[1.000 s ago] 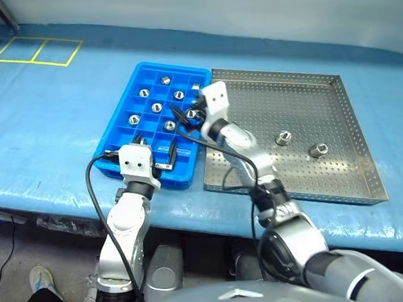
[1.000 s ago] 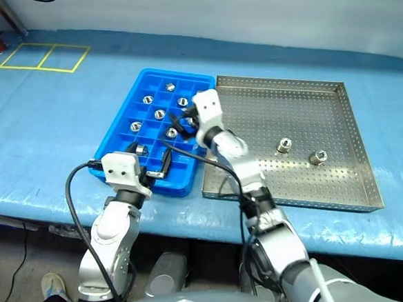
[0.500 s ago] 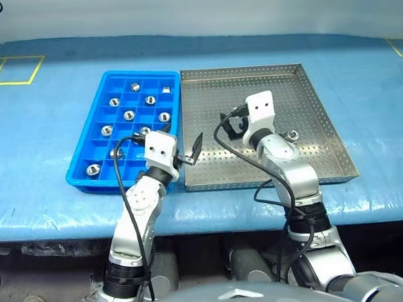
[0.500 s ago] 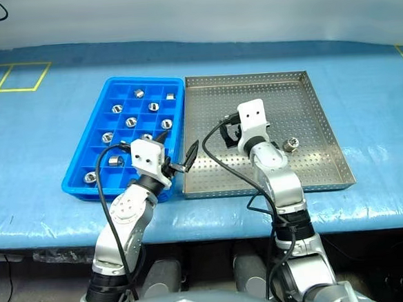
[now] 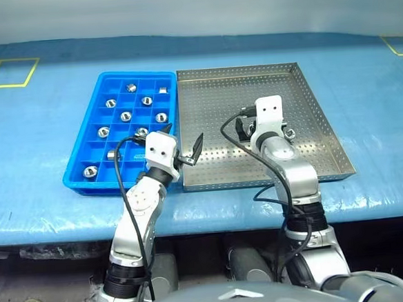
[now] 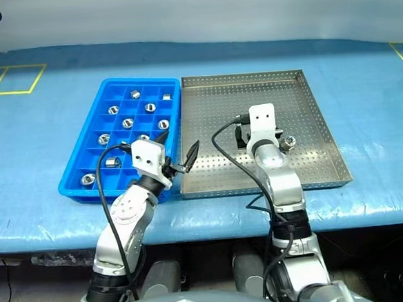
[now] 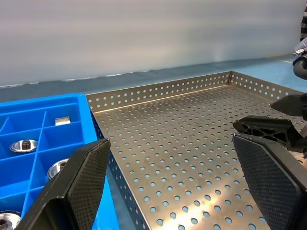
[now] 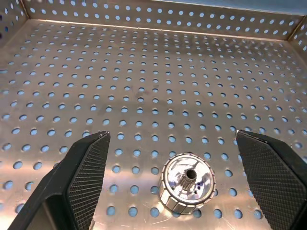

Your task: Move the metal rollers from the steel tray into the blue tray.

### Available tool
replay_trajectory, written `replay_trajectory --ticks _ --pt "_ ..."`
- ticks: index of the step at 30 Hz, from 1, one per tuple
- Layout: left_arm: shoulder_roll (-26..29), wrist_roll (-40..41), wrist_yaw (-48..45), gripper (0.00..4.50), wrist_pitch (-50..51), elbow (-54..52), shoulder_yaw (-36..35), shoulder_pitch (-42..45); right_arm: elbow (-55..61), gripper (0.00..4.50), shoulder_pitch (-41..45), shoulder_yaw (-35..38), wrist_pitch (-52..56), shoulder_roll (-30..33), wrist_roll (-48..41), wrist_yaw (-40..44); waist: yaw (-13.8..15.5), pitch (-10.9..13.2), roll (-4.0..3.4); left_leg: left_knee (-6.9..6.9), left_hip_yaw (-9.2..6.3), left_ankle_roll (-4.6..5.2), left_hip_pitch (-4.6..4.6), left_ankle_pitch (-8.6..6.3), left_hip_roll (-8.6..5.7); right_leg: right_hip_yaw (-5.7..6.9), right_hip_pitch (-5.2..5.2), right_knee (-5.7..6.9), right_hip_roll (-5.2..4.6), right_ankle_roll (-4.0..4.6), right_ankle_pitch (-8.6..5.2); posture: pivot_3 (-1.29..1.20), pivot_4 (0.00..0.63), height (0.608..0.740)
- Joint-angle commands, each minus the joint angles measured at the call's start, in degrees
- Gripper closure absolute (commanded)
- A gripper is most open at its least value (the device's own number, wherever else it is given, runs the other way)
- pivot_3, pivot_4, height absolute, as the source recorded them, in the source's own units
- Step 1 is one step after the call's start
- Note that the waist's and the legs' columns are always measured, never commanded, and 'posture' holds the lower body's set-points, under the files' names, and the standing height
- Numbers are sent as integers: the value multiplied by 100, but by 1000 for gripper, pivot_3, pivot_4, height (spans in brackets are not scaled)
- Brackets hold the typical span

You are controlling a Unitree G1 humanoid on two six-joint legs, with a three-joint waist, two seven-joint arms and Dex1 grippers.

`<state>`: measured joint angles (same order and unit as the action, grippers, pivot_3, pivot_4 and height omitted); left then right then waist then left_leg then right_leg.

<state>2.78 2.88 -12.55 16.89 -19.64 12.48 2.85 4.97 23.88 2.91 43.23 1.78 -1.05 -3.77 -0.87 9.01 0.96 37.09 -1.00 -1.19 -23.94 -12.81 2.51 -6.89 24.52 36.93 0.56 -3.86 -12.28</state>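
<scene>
Right gripper: swung across from the blue tray to the steel tray within the last second; jaws spread wide, empty. Metal roller: lying on the perforated floor between the two fingers, untouched. Judged ready for descent and closure.
Left gripper: jaws wide, empty, held level over the trays' shared edge.
Blue tray: many rollers already in compartments; task judged near completion.

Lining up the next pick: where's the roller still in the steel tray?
The roller lies on the steel tray, right half, between the open right gripper fingers.
</scene>
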Motion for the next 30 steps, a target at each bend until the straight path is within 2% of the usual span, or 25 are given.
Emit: replay_trajectory --ticks 1,6,11,17,20,26,28,30 --pt "-67 9 13 0 -167 -51 91 -12 -20 82 239 323 141 -183 -338 21 5 0 0 0 0 0 0 0 0 0 0 0 0 0 0 105 150 740" --pt "-112 49 74 0 -163 -111 39 -69 -358 82 426 442 144 -289 -349 -170 19 0 0 -2 -1 0 -1 0 0 1 0 -1 0 -6 4 130 150 740" --pt "-96 47 129 0 -159 -178 -33 -109 -776 82 579 351 167 -355 262 -1081 26 0 0 -2 -1 0 -1 0 0 1 1 0 0 -20 14 146 150 740" --pt "-102 30 161 0 -166 -208 -31 -158 -998 82 689 672 164 -584 11 -1195 26 0 -1 -4 -2 1 -1 0 0 1 1 -1 0 -21 14 153 150 740" --pt "-110 26 173 0 -162 -213 -31 -163 -1067 728 707 810 227 -635 -197 -1043 26 0 -1 -3 -3 1 -1 0 -1 2 0 -1 0 -21 14 153 150 740" --pt "-105 34 172 0 -151 -214 -46 -155 -1059 2704 667 775 145 -581 -188 -1041 27 -1 -1 -3 -3 1 -1 0 -1 2 0 -1 0 -22 14 149 150 740" --pt "-110 45 174 0 -150 -216 -56 -158 -989 2791 599 559 -72 -487 -143 -807 25 0 -1 -3 -3 1 -2 0 -1 2 0 -2 0 -22 14 151 150 740" --pt "-106 35 201 0 -159 -262 -81 -191 -788 2791 507 484 -370 -567 -544 -200 21 0 -1 -3 -3 1 -1 0 -1 2 0 -2 0 -22 14 162 150 740"
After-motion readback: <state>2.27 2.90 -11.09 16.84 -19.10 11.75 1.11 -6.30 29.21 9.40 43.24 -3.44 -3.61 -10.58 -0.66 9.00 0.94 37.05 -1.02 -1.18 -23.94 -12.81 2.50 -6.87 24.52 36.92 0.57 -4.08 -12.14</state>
